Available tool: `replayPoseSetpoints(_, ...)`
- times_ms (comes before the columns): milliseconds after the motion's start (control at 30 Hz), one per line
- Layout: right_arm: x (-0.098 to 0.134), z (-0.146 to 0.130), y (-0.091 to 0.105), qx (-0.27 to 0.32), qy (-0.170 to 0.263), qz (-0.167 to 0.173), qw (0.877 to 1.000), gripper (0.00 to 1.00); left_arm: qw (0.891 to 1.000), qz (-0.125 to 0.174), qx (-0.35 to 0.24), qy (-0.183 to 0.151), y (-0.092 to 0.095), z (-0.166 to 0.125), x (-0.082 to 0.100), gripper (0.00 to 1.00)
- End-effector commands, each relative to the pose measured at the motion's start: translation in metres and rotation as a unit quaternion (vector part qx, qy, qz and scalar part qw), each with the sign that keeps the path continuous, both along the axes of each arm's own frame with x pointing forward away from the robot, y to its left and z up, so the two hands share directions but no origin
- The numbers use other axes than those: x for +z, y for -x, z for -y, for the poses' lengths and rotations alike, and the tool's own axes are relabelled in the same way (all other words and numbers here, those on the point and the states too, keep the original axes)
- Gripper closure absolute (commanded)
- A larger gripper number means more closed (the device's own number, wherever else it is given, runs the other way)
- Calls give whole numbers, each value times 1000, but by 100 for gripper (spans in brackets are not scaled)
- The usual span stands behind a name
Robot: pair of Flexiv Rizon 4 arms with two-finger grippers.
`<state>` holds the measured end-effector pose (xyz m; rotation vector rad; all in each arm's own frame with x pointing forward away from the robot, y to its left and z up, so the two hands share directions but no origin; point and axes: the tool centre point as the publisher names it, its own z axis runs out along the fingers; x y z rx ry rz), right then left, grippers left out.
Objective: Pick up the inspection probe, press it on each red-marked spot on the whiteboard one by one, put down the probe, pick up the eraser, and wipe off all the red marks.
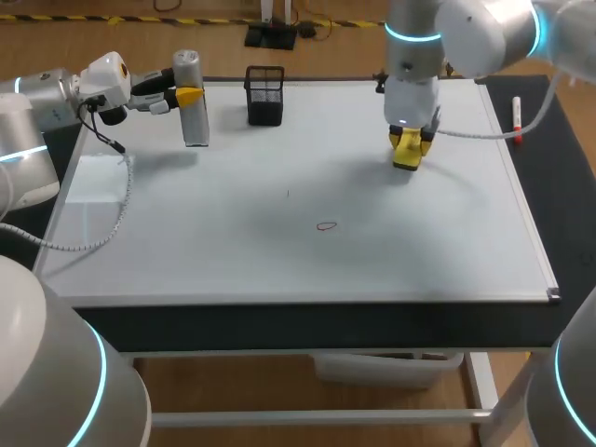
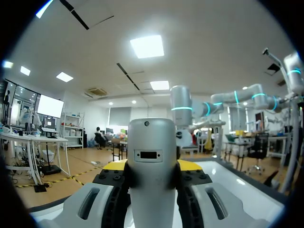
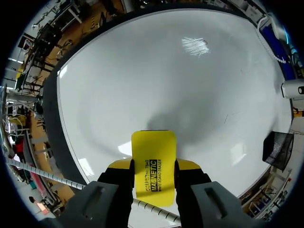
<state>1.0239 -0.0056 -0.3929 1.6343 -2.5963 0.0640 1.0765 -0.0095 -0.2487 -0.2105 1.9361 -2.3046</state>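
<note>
From where I stand, the broad middle and near half of the whiteboard (image 1: 279, 265) lie open around the small red mark (image 1: 325, 225). The obstacles keep to the far side: the black mesh holder (image 1: 265, 95), the probe (image 1: 194, 119) upright in the left fingers (image 1: 189, 94) beside it, and the eraser (image 1: 407, 160) clamped in the right fingers (image 1: 399, 140) towards the far right.

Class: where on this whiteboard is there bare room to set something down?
Free: the near strip of whiteboard between the red mark and front edge; also its right side, nearer than the eraser in the right hand. Crowded: far left, around the left hand, its probe and mesh holder.
</note>
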Motion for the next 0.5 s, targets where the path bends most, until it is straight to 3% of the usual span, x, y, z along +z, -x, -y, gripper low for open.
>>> replayPoseSetpoints(33,3,12,4,-5,-3,3,1000,100,1000,0,2,-1,1,1,2,100)
replayPoseSetpoints(500,6,20,5,-25,-11,3,1000,100,1000,0,2,-1,1,1,2,100)
